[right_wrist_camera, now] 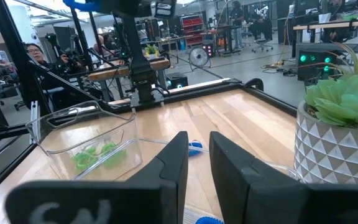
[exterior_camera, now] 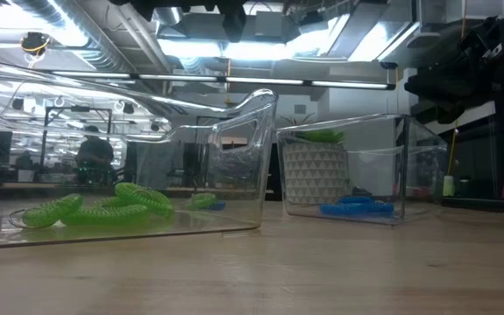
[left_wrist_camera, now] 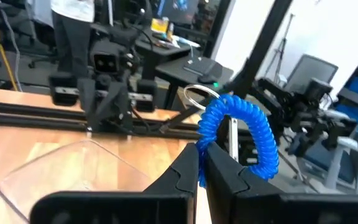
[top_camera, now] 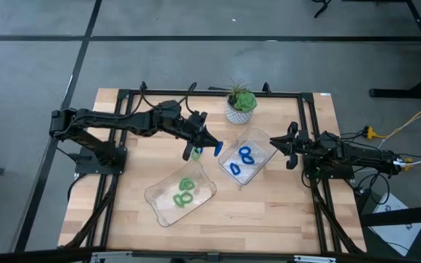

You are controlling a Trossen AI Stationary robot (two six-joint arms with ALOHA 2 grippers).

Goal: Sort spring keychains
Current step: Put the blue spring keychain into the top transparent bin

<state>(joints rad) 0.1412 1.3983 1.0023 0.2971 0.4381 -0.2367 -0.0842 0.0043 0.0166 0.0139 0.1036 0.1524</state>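
Observation:
My left gripper [top_camera: 212, 143] is over the table's middle, between the two clear trays, and is shut on a bright blue spring keychain [left_wrist_camera: 241, 134] with a metal ring [left_wrist_camera: 199, 94]. One green keychain [top_camera: 196, 153] lies loose on the table just below it. The left tray [top_camera: 158, 199] holds green keychains [exterior_camera: 103, 210]. The right tray [top_camera: 263, 139] holds blue keychains [top_camera: 241, 162]. My right gripper [top_camera: 282, 146] waits open at the right tray's right edge. My left gripper pinches the blue keychain's coil at its lower end [left_wrist_camera: 199, 163] between the two fingertips [left_wrist_camera: 188, 167]. The fingers come from the table's left. The loop stands out past the fingertips, lifted clear of the table, with the metal ring at its far end.
A potted green plant in a white patterned pot [top_camera: 240, 107] stands at the far edge, close behind the right tray. A black frame [top_camera: 309, 117] runs round the table. Bare wood lies along the near edge [top_camera: 269, 219].

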